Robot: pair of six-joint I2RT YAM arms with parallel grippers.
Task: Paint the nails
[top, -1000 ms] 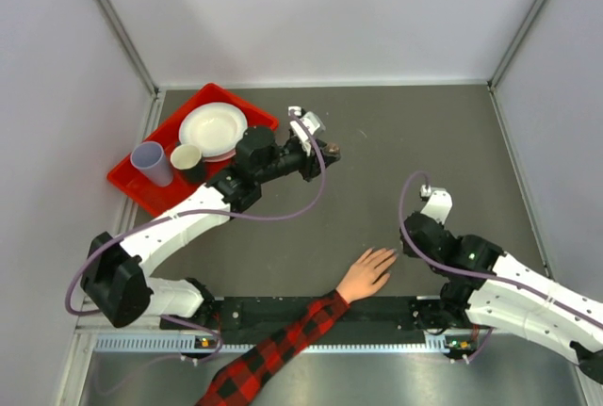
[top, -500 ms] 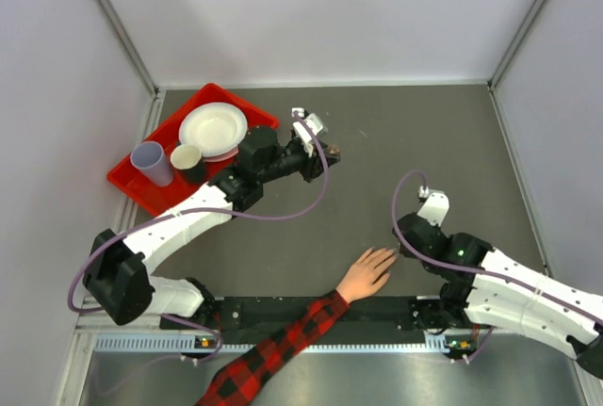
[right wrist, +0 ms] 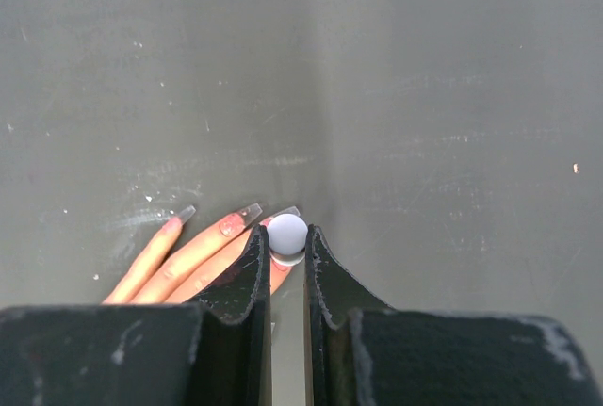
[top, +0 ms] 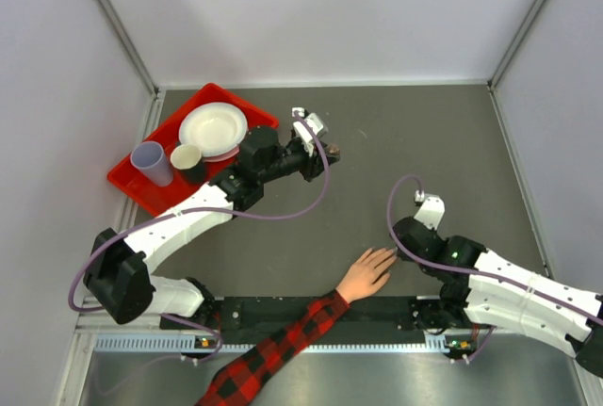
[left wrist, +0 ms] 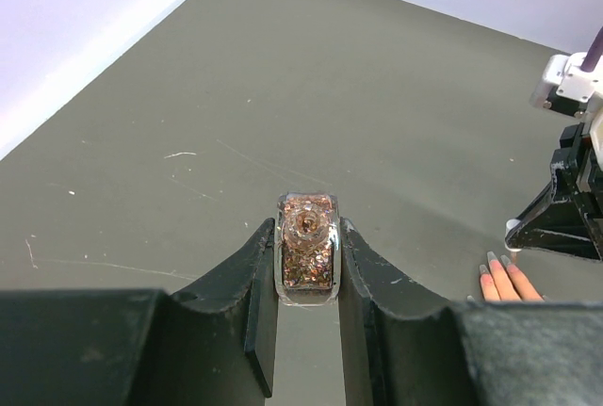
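Observation:
A peach-coloured hand (top: pixel 366 274) with a red-and-black plaid sleeve (top: pixel 283 345) lies flat near the table's front edge. Its long clear nails (right wrist: pixel 249 213) show in the right wrist view; one has a reddish glitter patch. My right gripper (right wrist: pixel 287 236) is shut on a white round brush cap (right wrist: pixel 287 234), held right over the fingertips. It sits just right of the hand in the top view (top: pixel 400 244). My left gripper (left wrist: pixel 306 236) is shut on a copper-glitter nail polish bottle (left wrist: pixel 306 255), held above the table's middle (top: pixel 330 152). The fingertips also show in the left wrist view (left wrist: pixel 504 279).
A red tray (top: pixel 141 185) at the back left holds a white plate (top: pixel 212 128), a lilac cup (top: pixel 153 161) and a small dark green cup, cream inside (top: pixel 187 156). Grey walls close the table's left, back and right sides.
My right gripper has moved, with the brush cap, down onto the hand's fingertips. The left arm and the bottle have hardly moved.

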